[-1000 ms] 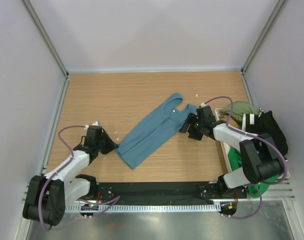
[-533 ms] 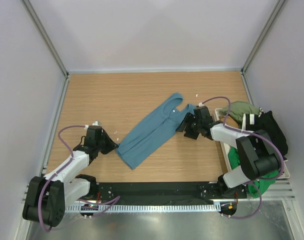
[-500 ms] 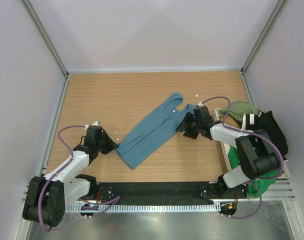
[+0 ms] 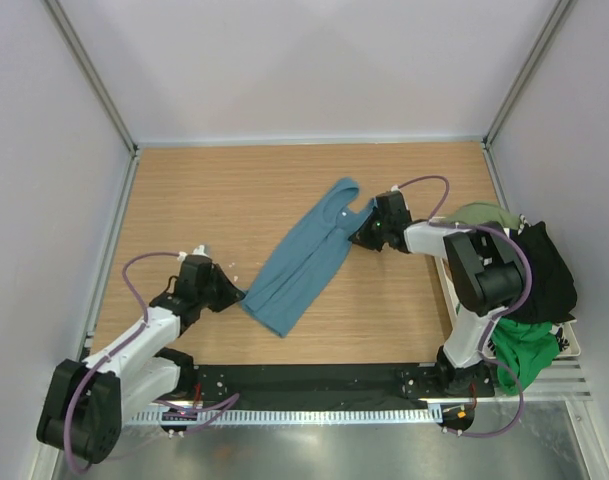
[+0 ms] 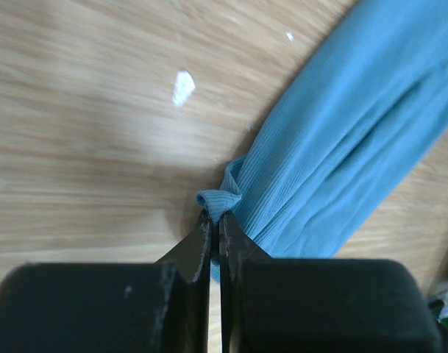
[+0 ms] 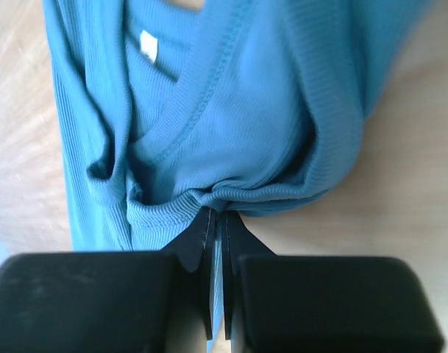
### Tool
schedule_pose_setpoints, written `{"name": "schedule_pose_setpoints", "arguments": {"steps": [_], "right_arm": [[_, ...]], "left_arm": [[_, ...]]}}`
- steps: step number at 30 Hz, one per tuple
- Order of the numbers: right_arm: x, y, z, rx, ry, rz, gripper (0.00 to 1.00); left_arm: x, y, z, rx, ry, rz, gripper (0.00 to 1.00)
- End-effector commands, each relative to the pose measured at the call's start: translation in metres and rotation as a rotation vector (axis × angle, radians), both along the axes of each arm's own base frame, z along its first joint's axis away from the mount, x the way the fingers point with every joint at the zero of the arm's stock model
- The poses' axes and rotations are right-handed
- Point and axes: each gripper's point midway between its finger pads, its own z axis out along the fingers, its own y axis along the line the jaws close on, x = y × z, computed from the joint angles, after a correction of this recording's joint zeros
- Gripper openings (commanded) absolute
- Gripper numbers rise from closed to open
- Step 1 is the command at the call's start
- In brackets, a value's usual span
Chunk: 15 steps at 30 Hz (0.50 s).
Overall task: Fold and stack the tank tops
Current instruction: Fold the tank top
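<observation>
Top external view: the left gripper (image 4: 235, 293) pinches a hem corner of the teal tank top (image 4: 306, 258), and the right gripper (image 4: 357, 236) pinches its side edge, likely to stretch it flat.

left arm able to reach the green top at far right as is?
Probably not: the left gripper is shut on the blue top, and the green top lies across the table, past the right arm.

In both wrist views, teal tank top (image 6: 268, 110) cut off at the edges; heaped tops (image 4: 546, 262) partly behind the right arm (image 4: 481, 272).
</observation>
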Motion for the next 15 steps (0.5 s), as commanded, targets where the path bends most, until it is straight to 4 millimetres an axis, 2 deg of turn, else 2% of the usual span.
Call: {"name": "schedule_pose_setpoints", "arguments": {"steps": [1,3,4,5,6,8,9,10,12,14,15], "right_arm": [[0.015,-0.03,-0.028,-0.107,0.067,-0.067,0.05],[0.023,-0.031,-0.029,-0.106,0.088,-0.055,0.05],[0.037,-0.028,-0.026,-0.11,0.077,-0.036,0.06],[0.043,-0.026,-0.024,-0.113,0.079,-0.021,0.05],[0.055,-0.017,-0.014,-0.095,0.061,0.006,0.06],[0.063,-0.012,-0.02,-0.095,0.081,0.033,0.06],[0.074,-0.007,-0.011,-0.086,0.065,0.045,0.07],[0.075,-0.003,-0.018,-0.087,0.08,0.067,0.07],[0.085,0.003,-0.012,-0.087,0.075,0.085,0.08],[0.086,0.009,-0.02,-0.087,0.093,0.11,0.08],[0.091,0.013,-0.016,-0.088,0.089,0.121,0.08]], "left_arm": [[-0.008,-0.008,0.003,-0.02,-0.015,0.005,0.0],[-0.013,-0.014,0.006,-0.029,-0.032,0.011,0.0],[-0.015,-0.015,0.006,-0.033,-0.032,0.014,0.0],[-0.019,-0.022,0.007,-0.048,-0.03,0.009,0.0],[-0.021,-0.022,0.006,-0.048,-0.035,0.022,0.0],[-0.027,-0.03,0.004,-0.036,-0.039,0.01,0.0],[-0.029,-0.03,0.001,-0.03,-0.029,0.032,0.0],[-0.034,-0.038,0.0,-0.03,-0.028,0.001,0.0],[-0.036,-0.043,-0.001,-0.021,-0.027,0.014,0.0],[-0.044,-0.054,-0.003,-0.006,-0.025,-0.018,0.0],[-0.045,-0.058,-0.002,-0.015,-0.026,-0.012,0.0]]}}
